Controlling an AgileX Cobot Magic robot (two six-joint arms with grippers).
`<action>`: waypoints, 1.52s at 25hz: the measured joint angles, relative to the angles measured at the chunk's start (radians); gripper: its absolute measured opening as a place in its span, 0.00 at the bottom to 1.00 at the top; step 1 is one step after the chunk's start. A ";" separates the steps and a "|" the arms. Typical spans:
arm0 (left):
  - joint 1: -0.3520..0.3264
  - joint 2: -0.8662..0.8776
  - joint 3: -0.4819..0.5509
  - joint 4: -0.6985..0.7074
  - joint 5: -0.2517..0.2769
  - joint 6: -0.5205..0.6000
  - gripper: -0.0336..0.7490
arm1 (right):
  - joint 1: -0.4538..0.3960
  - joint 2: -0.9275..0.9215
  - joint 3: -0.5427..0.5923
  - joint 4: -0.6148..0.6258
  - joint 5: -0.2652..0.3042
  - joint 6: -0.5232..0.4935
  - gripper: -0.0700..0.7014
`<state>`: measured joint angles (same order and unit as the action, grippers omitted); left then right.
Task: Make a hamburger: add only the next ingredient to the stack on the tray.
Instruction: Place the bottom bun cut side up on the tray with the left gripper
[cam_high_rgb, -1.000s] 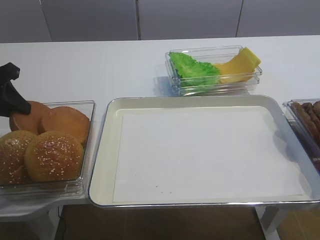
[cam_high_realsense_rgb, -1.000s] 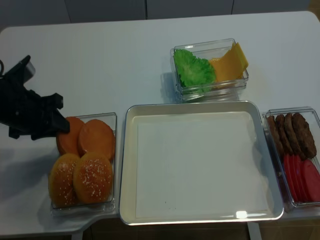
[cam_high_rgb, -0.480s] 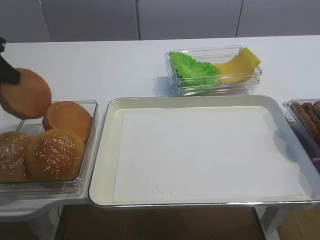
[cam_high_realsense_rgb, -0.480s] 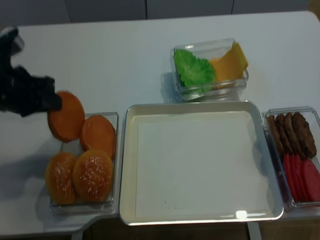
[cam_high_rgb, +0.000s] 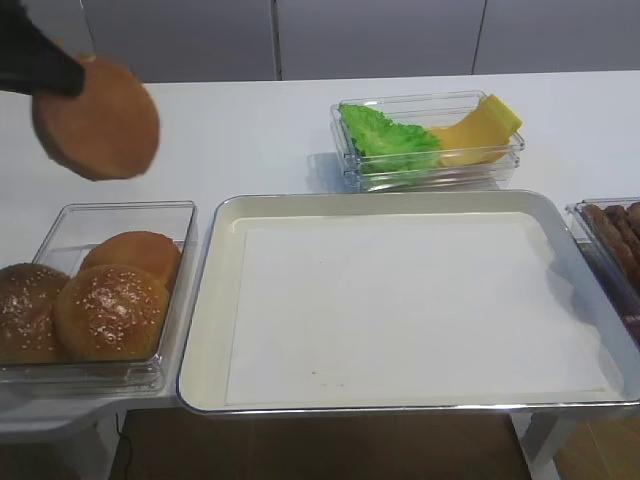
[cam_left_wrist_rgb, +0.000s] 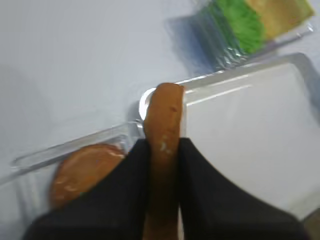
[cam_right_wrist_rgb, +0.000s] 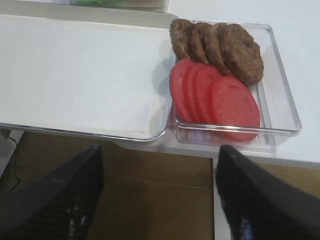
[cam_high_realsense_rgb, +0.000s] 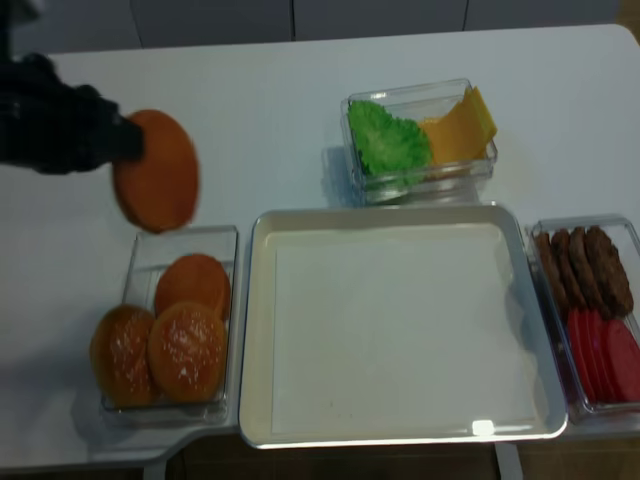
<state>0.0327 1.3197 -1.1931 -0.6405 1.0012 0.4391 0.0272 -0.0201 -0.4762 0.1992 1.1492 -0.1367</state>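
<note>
My left gripper (cam_high_rgb: 68, 76) is shut on the flat bun bottom (cam_high_rgb: 97, 120), which hangs edge-up in the air above the white table, left of the tray's far corner. In the left wrist view the bun bottom (cam_left_wrist_rgb: 164, 115) shows edge-on, clamped between both black fingers (cam_left_wrist_rgb: 135, 180). The silver tray (cam_high_rgb: 200, 330) holds only its white paper liner; no stack shows on it. My right gripper (cam_right_wrist_rgb: 160, 195) is open and holds nothing; it hovers over the floor just off the table's front edge, near the tray's right corner.
Below the held bun, a clear container (cam_high_realsense_rgb: 135, 250) holds two sesame bun tops (cam_high_realsense_rgb: 187, 350) and another bun bottom (cam_high_realsense_rgb: 193, 284). Behind the tray stands a box of lettuce (cam_high_realsense_rgb: 388, 140) and cheese. Right of the tray lie patties (cam_right_wrist_rgb: 220, 47) and tomato slices (cam_right_wrist_rgb: 215, 97).
The left gripper has lifted the bun bottom out of the bun container, carrying it up and to the right. The buns left in the container have settled slightly.
</note>
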 joint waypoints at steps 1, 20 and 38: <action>-0.039 0.000 0.000 -0.013 0.000 0.000 0.20 | 0.000 0.000 0.000 0.000 0.000 0.000 0.78; -0.560 0.354 0.000 -0.575 -0.278 0.124 0.20 | 0.000 0.000 0.000 0.000 0.000 0.000 0.78; -0.567 0.567 0.000 -0.833 -0.266 0.274 0.19 | 0.000 0.000 0.000 0.000 0.000 0.004 0.78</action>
<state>-0.5347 1.8866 -1.1931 -1.4731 0.7354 0.7128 0.0272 -0.0201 -0.4762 0.1992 1.1492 -0.1331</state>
